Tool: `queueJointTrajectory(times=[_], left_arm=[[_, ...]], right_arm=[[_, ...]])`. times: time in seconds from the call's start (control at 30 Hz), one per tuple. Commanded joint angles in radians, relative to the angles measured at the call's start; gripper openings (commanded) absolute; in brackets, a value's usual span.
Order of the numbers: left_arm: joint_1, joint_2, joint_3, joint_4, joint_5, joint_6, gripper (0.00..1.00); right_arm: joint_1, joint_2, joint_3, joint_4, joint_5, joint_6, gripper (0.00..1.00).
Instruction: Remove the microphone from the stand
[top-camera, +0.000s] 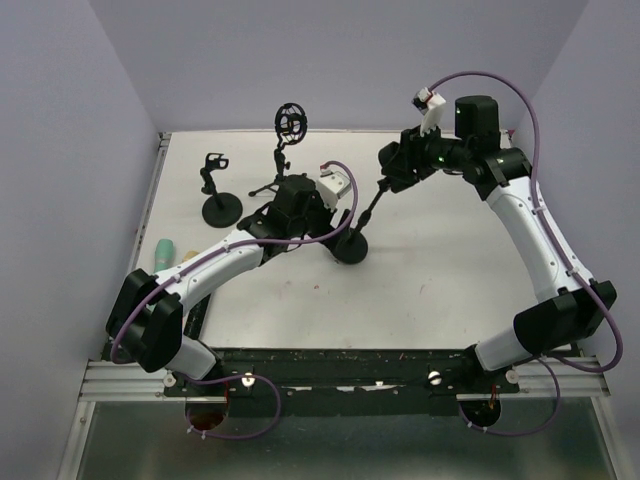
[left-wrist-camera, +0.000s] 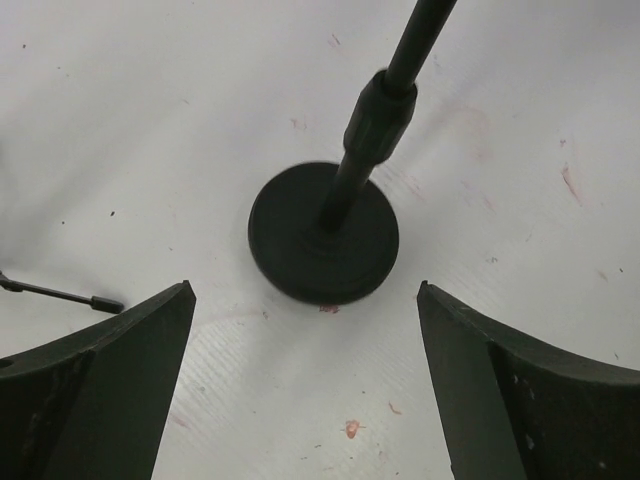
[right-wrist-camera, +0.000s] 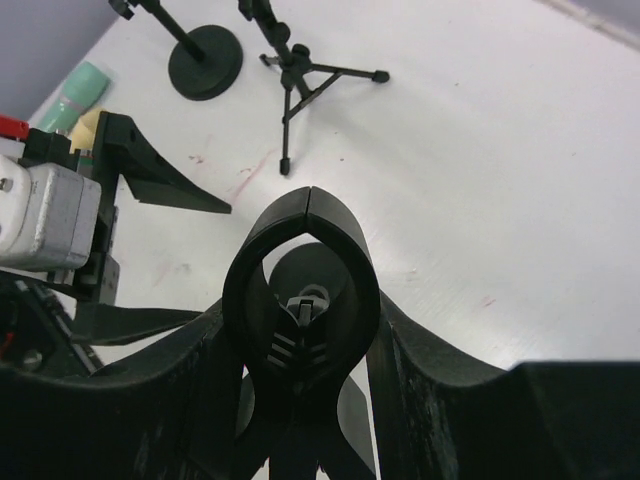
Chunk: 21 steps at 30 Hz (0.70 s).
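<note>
At the middle of the surface (top-camera: 430, 290), the left hand (left-wrist-camera: 303, 300) stands wide open. Its two dark fingers (left-wrist-camera: 120, 380) are spread to either side of the wrist view and touch nothing. Just beyond the gap between them sits the round black base (left-wrist-camera: 290, 240) of the stand (top-camera: 350, 248), tilted on the white top. The pole (left-wrist-camera: 375, 120) rises from its centre toward the upper right of that view. A thin tripod leg (left-wrist-camera: 60, 293) pokes in at the left edge, near the left finger but apart from it.

At the top of that pole, the right hand (right-wrist-camera: 300, 330) is closed on the clip (right-wrist-camera: 310, 208), a black ring pinched with one finger on each side. Looking down through the ring, the right wrist view shows the stand's base directly below. I cannot make out a microphone in any view.

Farther out, toward the back left of the surface, a tripod stand (top-camera: 278, 185) carries a round cage mount at its top. A second stand (top-camera: 221, 209) with a round base lies to its left. A teal cylinder (top-camera: 165, 250) lies at the left edge of the surface, well apart from both hands.
</note>
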Motion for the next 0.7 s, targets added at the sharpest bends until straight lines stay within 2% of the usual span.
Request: queueJointTrajectory(times=[0.0, 0.33, 0.43, 0.67], left_arm=[[0.036, -0.035, 0.021, -0.051, 0.015, 0.008, 0.99], [0.057, -0.044, 0.010, -0.062, 0.038, -0.025, 0.99], [0.057, -0.047, 0.005, -0.060, 0.045, -0.033, 0.99], [0.059, -0.071, -0.024, -0.045, 0.050, -0.025, 0.99]], right_arm=[[-0.004, 0.008, 0.129, -0.082, 0.045, -0.217, 0.01], [-0.005, 0.178, 0.350, -0.273, 0.200, -0.467, 0.01], [-0.004, 0.241, 0.425, -0.333, 0.232, -0.490, 0.00], [-0.005, 0.339, 0.479, -0.428, 0.242, -0.490, 0.00]])
